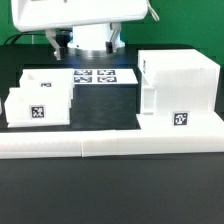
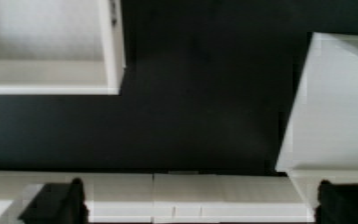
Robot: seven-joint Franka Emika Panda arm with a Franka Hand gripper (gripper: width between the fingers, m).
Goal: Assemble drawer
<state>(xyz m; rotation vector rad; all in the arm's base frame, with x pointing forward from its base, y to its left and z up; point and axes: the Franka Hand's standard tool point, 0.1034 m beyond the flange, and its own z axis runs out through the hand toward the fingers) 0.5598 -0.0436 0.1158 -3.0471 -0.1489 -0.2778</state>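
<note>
The large white drawer housing [image 1: 180, 95] stands on the exterior view's right, with a tag on its front; it also shows in the wrist view [image 2: 341, 100]. Two small white trays sit on the exterior view's left: one [image 1: 38, 107] in front with a tag, the other [image 1: 48, 80] just behind it. One tray [image 2: 43, 45] shows in the wrist view. My gripper [image 1: 90, 45] hangs high over the front of the table, above the gap between trays and housing. It [image 2: 190, 205] is open and empty, and its dark fingertips [image 2: 55, 200] are wide apart.
The marker board [image 1: 105, 75] lies flat on the black table between the trays and the housing. A long low white border rail [image 1: 110, 145] runs along the front edge; it also shows in the wrist view [image 2: 194, 190].
</note>
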